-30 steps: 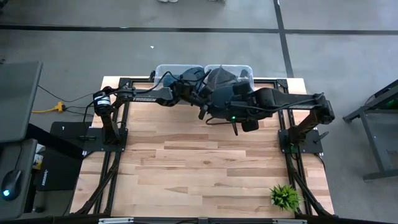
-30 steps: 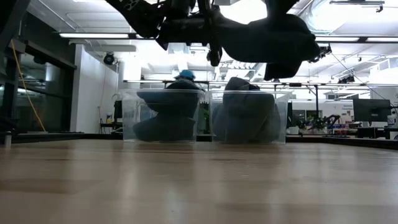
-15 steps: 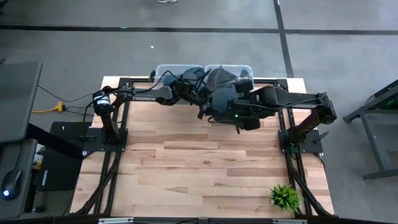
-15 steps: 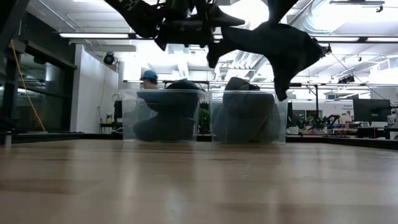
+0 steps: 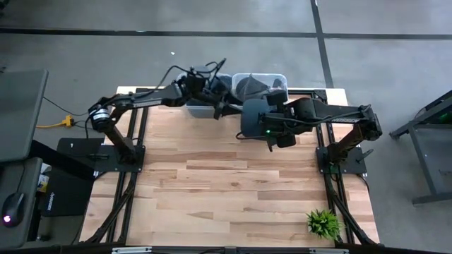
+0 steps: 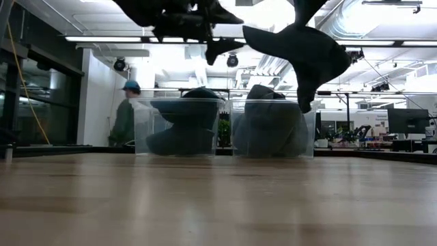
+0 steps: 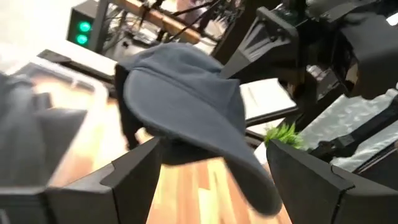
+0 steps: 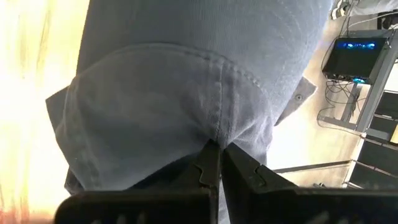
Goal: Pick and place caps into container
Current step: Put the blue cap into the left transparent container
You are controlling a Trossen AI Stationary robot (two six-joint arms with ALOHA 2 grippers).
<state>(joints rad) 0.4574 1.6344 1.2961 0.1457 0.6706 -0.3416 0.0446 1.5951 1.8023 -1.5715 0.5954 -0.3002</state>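
Note:
A slate-grey cap (image 5: 254, 115) hangs high above the far part of the table, with my right gripper (image 8: 216, 163) shut on it; it shows as a drooping dark shape (image 6: 306, 53) in the low view. My left gripper (image 5: 224, 107) stands open just to the cap's left, its fingers apart and touching nothing; in its own view, the left gripper (image 7: 211, 155) has the cap (image 7: 186, 102) ahead of it. Two clear containers stand at the far edge, the left container (image 6: 179, 126) holding dark caps and the right container (image 6: 272, 128) grey ones. My right gripper pinches a fold of the cap's crown fabric by a seam (image 8: 214, 134) between its two shut fingers. The cap is lifted clear of the table and hangs below the hold, one end (image 6: 304, 99) pointing down.
A small green plant (image 5: 323, 223) stands at the table's near right corner. Bare wood (image 5: 226, 183) stretches across the middle and near part. A person (image 6: 125, 116) walks in the room behind the containers.
My left gripper has opened, let go of the cap and drawn back toward the left container. The cap, held by both grippers a second ago, now hangs from my right gripper alone and has drooped downward.

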